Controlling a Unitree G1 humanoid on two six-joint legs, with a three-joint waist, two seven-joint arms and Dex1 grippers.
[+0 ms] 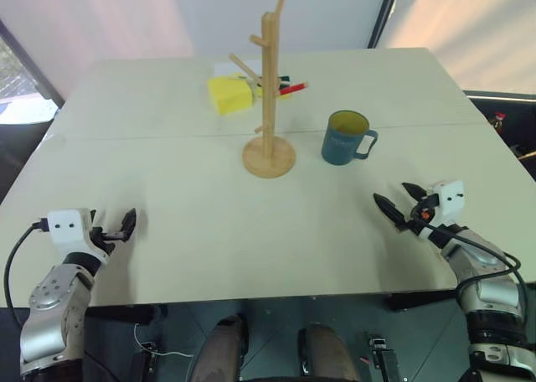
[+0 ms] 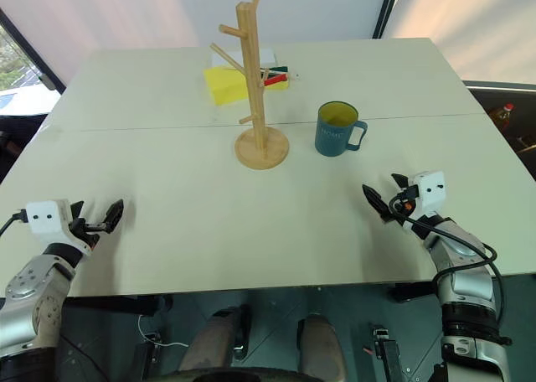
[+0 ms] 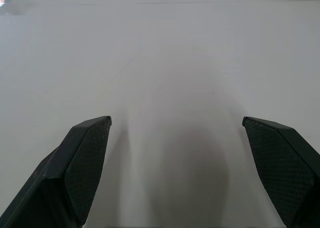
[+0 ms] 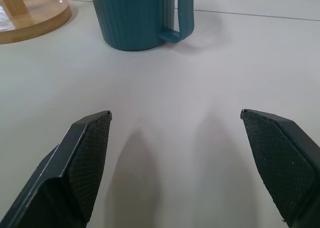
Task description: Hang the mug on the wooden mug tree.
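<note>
1. Your mug (image 1: pixel 345 137), dark teal with a yellow inside, stands upright on the white table (image 1: pixel 167 231), just right of the wooden mug tree (image 1: pixel 269 89), its loop handle turned right.
2. It is likely rigid, glazed, fairly heavy and breakable; clamp the wall at the rim, or the handle, and keep the loop clear for a peg.
3. Your right gripper (image 1: pixel 400 204) hovers near the mug, jaws spread wide, holding nothing.
4. Your left gripper (image 1: pixel 117 225) sits well apart at the near left edge, also wide open and empty.
5. Yellow sponge (image 1: pixel 229 94) and markers (image 1: pixel 289 86) lie behind the tree.
</note>
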